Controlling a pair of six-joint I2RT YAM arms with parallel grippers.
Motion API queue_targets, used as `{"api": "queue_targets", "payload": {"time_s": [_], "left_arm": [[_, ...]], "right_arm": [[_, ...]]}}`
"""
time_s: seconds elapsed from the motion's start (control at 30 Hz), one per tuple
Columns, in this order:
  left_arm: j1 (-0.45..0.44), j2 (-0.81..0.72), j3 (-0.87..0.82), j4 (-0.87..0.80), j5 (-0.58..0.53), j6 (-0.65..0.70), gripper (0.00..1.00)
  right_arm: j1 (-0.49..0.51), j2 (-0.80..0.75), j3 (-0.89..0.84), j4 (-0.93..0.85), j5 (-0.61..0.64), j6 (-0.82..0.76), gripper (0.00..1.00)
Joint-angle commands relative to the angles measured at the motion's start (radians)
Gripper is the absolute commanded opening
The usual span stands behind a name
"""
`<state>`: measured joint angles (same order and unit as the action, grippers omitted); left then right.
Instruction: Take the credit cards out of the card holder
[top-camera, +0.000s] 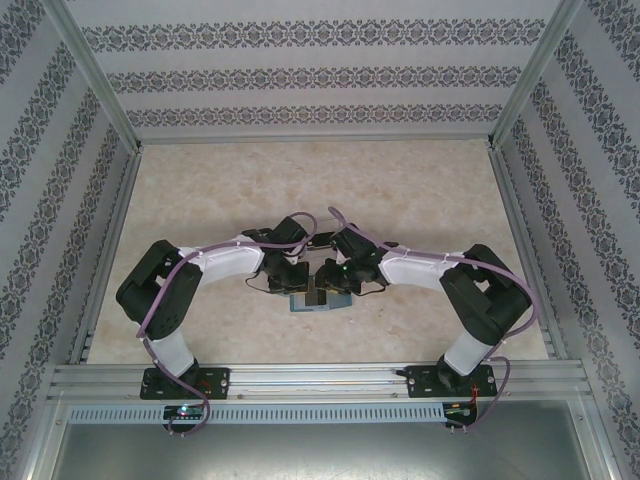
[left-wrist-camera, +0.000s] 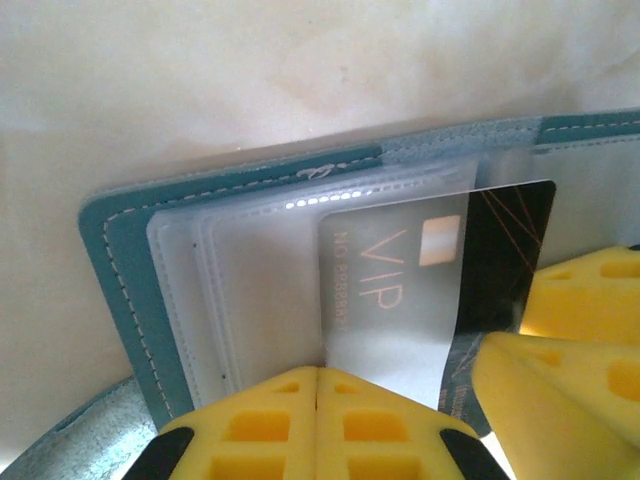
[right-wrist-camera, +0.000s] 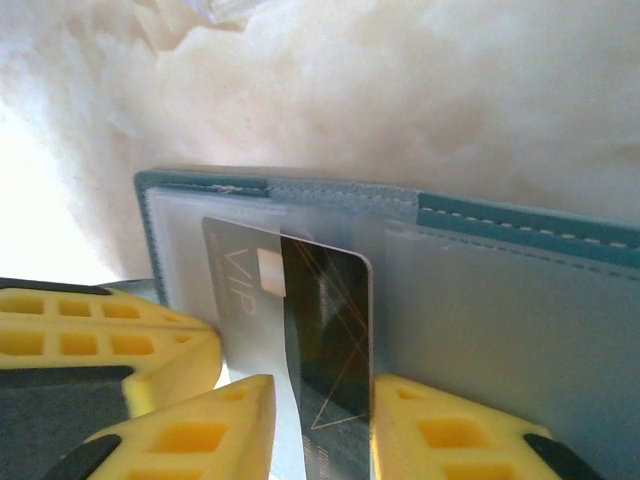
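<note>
Teal card holder open flat — grey-black VIP credit card sticking partway out.

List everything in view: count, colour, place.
card holder: one, teal with clear sleeves, lying open on the table under both grippers.
credit card: one seen, silver and black, marked VIP, partly inside a sleeve.
table: one, beige marbled, middle of the enclosure.
walls: three, white with grey pattern, around the table.
left arm, right arm: black and white, reaching in from the near edge.
left gripper: yellow fingers, shut, at the holder's edge.
right gripper: yellow fingers, flanking the card; grip unclear.
</note>
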<state>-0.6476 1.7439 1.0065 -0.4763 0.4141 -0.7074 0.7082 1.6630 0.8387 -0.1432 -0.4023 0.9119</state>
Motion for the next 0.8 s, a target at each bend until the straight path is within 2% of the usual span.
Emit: {"api": "queue_targets", "payload": {"time_s": [0.0,0.4,0.77], "left_arm": [[-0.015,0.043,-0.010,-0.080,-0.063,0.016,0.05],[-0.018,0.042,-0.003,-0.090,-0.068,0.017,0.05],[-0.019,0.028,-0.009,-0.090,-0.071,0.016,0.05]], "right_arm": [[-0.016,-0.043,-0.029,0.078,-0.037,0.033,0.28],[-0.029,-0.035,-0.059,0.145,-0.079,0.056,0.14],[-0.047,-0.066,-0.066,0.079,-0.046,0.007,0.09]]}}
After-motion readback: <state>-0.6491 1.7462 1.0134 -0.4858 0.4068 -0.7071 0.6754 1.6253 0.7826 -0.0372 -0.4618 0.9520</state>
